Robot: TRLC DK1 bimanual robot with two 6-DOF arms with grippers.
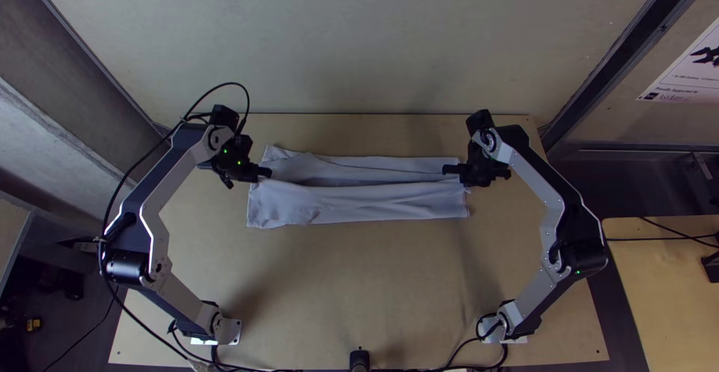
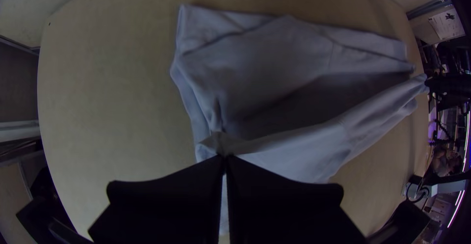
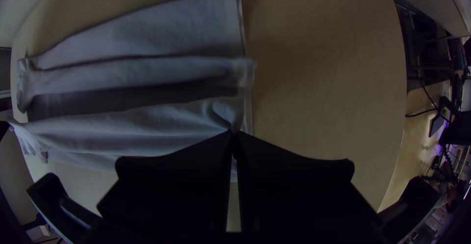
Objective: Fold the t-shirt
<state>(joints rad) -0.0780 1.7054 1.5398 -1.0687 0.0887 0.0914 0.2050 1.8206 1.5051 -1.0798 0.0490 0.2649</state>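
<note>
Top view: t-shirt (image 1: 367, 203) in left tool (image 1: 267, 172)

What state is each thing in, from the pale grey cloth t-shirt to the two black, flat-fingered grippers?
T-shirt: laid in a long strip, furrowed lengthwise.
Left gripper: shut on cloth at one end.
Right gripper: shut on cloth at the opposite end.
Light wooden table: under the shirt.
</note>
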